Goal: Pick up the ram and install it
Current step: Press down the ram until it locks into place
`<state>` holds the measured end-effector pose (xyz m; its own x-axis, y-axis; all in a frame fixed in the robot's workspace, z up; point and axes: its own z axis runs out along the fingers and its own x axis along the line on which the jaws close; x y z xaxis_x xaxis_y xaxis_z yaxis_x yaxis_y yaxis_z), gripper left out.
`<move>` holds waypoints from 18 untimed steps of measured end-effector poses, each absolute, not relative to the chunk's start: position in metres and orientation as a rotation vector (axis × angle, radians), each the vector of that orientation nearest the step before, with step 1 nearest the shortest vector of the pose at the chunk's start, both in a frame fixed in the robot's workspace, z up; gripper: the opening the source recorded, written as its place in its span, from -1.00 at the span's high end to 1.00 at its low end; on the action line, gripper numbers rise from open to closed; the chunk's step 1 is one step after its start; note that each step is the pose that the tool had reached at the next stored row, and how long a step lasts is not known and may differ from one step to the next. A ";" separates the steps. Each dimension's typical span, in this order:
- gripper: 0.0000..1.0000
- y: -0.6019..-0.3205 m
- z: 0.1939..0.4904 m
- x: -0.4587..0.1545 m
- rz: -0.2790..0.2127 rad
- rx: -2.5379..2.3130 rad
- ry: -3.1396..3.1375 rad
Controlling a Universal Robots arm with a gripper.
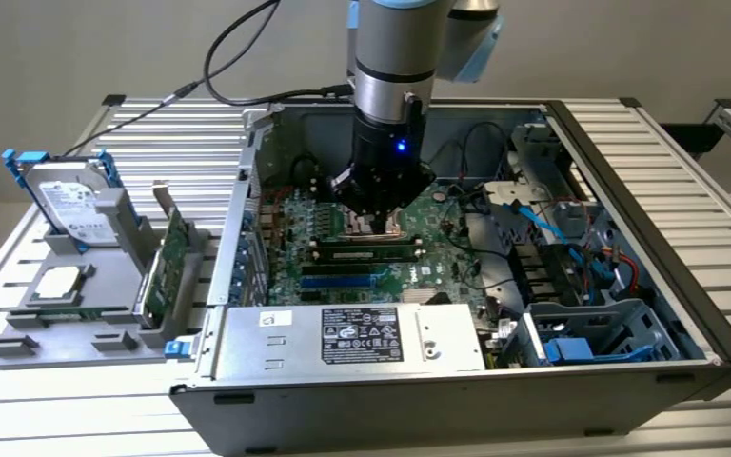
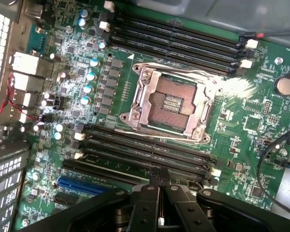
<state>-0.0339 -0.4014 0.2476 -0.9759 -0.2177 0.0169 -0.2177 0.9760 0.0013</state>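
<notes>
The ram point(image 1: 368, 251) is a thin green stick with dark chips. It lies along one of the black memory slots just in front of the CPU socket point(image 2: 170, 102) in the open computer case. My gripper point(image 1: 373, 221) hangs straight down over the motherboard, slightly behind the ram. In the wrist view its black fingertips point(image 2: 159, 172) are pressed together with nothing between them. They sit right over the slot row where the ram's green edge point(image 2: 113, 166) shows. I cannot tell whether the tips touch the ram.
A second bank of black slots point(image 2: 179, 41) lies on the socket's far side. The power supply point(image 1: 353, 335) fills the case front, and blue cables point(image 1: 537, 224) and drive bays sit at the exterior view's right. Outside at the left, a grey holder carries a hard drive point(image 1: 68, 200), an expansion card point(image 1: 163, 267) and a processor chip point(image 1: 58, 284).
</notes>
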 end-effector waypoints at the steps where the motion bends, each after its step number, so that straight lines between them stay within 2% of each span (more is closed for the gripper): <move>1: 0.79 -0.401 0.248 -0.034 0.001 0.318 -3.108; 18: 0.79 -0.406 0.247 -0.037 0.001 0.131 -3.122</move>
<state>-0.0372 -0.4065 0.2475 -0.9963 -0.0840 0.0170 -0.0840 0.9965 0.0004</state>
